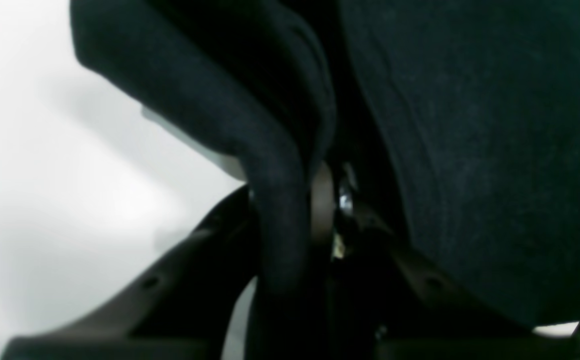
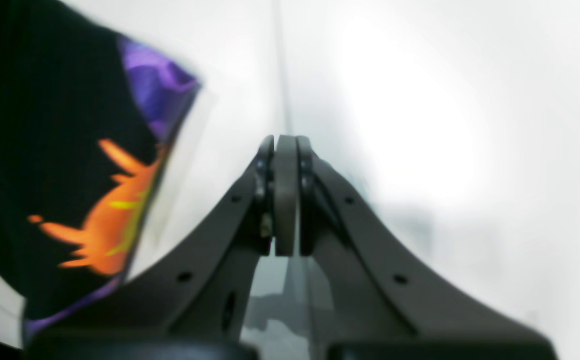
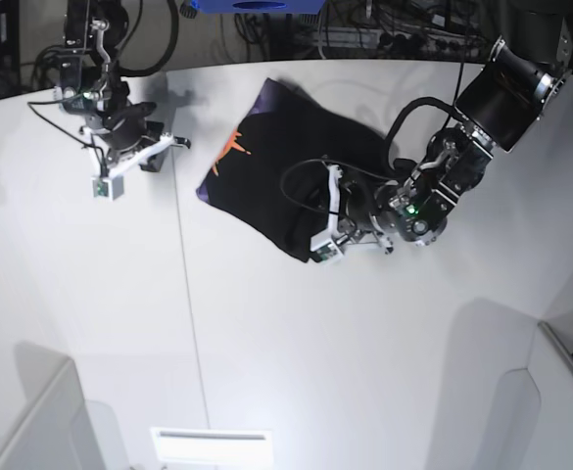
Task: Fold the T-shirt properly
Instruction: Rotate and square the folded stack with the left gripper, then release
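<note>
The black T-shirt lies bunched at the back middle of the white table, its orange-and-purple print showing at its left edge. My left gripper reaches into the shirt's near right edge. In the left wrist view this gripper is shut on a fold of the black T-shirt, which drapes over both fingers. My right gripper hovers left of the shirt, apart from it. In the right wrist view its pads are pressed together on nothing, with the print off to the left.
A seam runs down the table left of the shirt. Grey angled panels stand at the front left and front right corners. A white slotted plate lies at the front edge. Cables crowd the back.
</note>
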Available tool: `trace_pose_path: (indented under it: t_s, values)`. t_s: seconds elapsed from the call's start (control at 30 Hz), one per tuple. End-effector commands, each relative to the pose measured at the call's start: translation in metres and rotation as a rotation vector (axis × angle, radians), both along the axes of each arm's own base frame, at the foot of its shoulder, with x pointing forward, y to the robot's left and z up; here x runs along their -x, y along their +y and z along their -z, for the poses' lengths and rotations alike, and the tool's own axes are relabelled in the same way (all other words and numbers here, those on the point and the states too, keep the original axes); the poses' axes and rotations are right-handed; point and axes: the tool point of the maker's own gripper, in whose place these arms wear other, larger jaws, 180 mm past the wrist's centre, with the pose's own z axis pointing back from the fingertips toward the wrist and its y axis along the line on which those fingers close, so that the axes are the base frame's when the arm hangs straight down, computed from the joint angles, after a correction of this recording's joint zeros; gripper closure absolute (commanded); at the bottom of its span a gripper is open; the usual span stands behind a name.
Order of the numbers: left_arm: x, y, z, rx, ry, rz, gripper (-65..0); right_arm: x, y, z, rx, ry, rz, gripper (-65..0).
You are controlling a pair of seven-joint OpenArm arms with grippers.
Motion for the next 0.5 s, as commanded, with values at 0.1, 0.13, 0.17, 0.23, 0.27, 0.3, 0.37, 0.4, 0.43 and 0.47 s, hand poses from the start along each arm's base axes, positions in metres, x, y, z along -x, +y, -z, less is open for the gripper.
trace_pose_path:
  t_s: [0.1, 0.13, 0.17, 0.23, 0.27, 0.3, 0.37, 0.4, 0.43, 0.47]
  values:
    - [-0.009, -0.009, -0.011, -0.05, -0.047, 0.111, 0.0, 0.008, -0.005, -0.002, 0.005, -0.005, 0.007, 0.0]
    - [-0.01, -0.011, -0.012, -0.061, -0.052, 0.131, 0.0, 0.011, -0.005, 0.0, 0.005, 0.002, 0.007, 0.0]
    - [-0.01, -0.014, -0.012, -0.071, -0.058, 0.154, 0.0, 0.015, -0.005, 0.002, 0.005, 0.01, 0.009, 0.0]
    - [-0.009, -0.018, -0.013, -0.091, -0.068, 0.199, 0.0, 0.021, -0.004, 0.005, 0.002, 0.026, 0.01, 0.0]
    - [-0.009, -0.021, -0.013, -0.092, -0.082, 0.22, 0.0, 0.025, 0.0, 0.007, -0.01, 0.036, 0.017, 0.0]
    - [-0.008, -0.025, -0.013, -0.092, -0.107, 0.249, 0.0, 0.029, 0.003, 0.009, -0.017, 0.044, 0.024, 0.0]
    - [-0.003, -0.03, -0.008, -0.116, -0.168, 0.358, 0.0, 0.035, 0.001, 0.012, -0.029, 0.057, 0.059, 0.0]
    - [0.001, -0.03, -0.004, -0.139, -0.194, 0.416, 0.0, 0.037, 0.001, 0.013, -0.036, 0.06, 0.075, 0.0]
    - [0.005, -0.028, 0.001, -0.164, -0.215, 0.473, 0.0, 0.039, 0.001, 0.014, -0.04, 0.064, 0.086, 0.0]
    - [0.008, -0.027, 0.005, -0.191, -0.234, 0.538, 0.0, 0.043, 0.0, 0.015, -0.041, 0.074, 0.093, 0.0]
